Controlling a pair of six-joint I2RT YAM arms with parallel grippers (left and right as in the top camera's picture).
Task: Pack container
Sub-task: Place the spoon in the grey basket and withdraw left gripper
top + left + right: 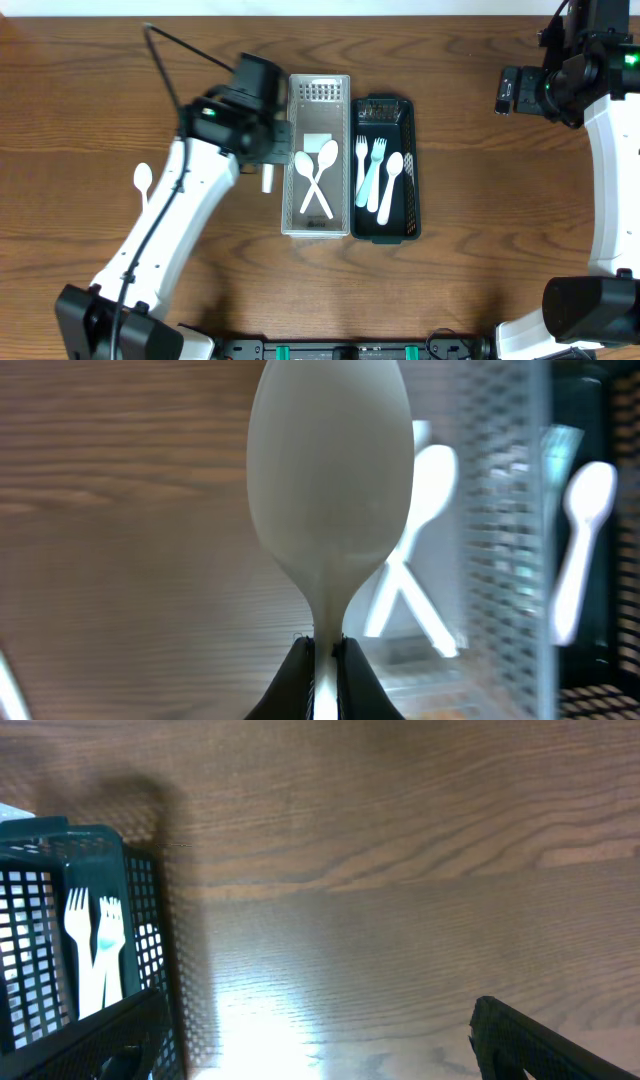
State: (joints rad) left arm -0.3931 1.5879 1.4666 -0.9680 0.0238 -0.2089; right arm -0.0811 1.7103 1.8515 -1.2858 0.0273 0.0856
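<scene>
Surface is a dark brown wood-grain table (470, 250), with a glare patch in the right wrist view. A pale strip shows past its far edge and a black rail (350, 350) with green clips runs along the near edge. Green status lights are lit on both arms. Left gripper (322, 652) is clamped on the handle of a white spoon (330, 480), black fingers (285, 685) pinched at the neck, bowl filling the wrist view. From overhead it sits just left of the clear mesh bin (320, 80), outside its wall, over bare table. That bin holds two crossed spoons (315, 180) and a white rectangular tag (318, 143), no print legible. Dark green mesh bin (412, 170) sits against its right side, holding a white fork (361, 150), a light blue fork (379, 150) and a white binned spoon (393, 165). A loose spoon (143, 180) lies on the table left of the arm. Right gripper (315, 1030) is spread wide with nothing between, over table right of the green bin. There is a small dark mark (318, 226) on the clear bin's near end, too small to read.
</scene>
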